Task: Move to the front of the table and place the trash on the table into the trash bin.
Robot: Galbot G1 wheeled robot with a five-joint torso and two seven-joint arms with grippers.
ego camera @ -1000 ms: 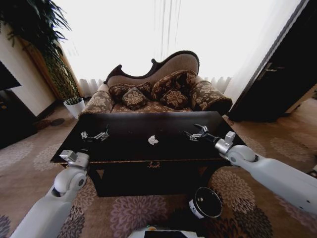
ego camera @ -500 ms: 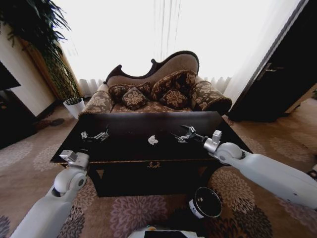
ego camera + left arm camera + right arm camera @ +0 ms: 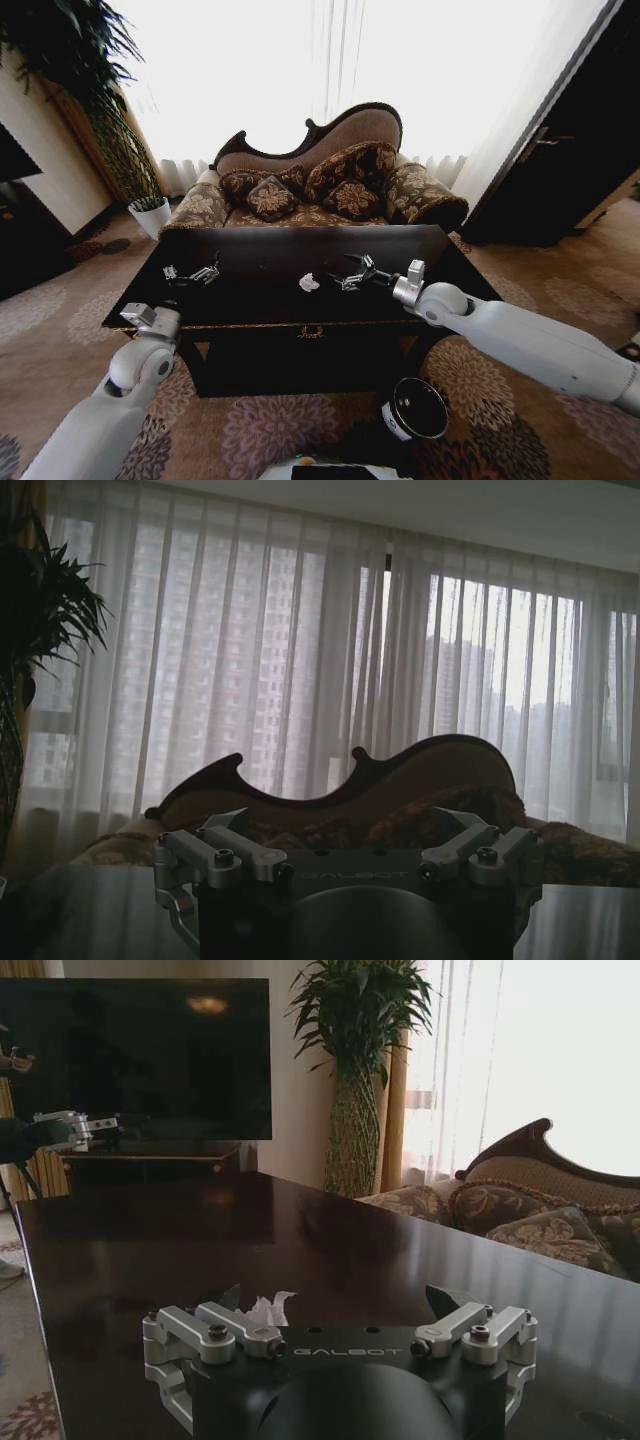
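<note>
Reaching across the glossy dark wood tabletop (image 3: 260,300), the right hand (image 3: 345,281) hovers with its fingers spread wide just beside the small crumpled white paper wad (image 3: 309,283), which lies near the tabletop's middle. Being so light, the wad could skid away if one finger nudges it before both close. Open surface surrounds it, and the front edge is near. The black cylindrical trash bin (image 3: 416,409) stands on the carpet below the right arm. The left hand (image 3: 204,272) rests open at the tabletop's left.
</note>
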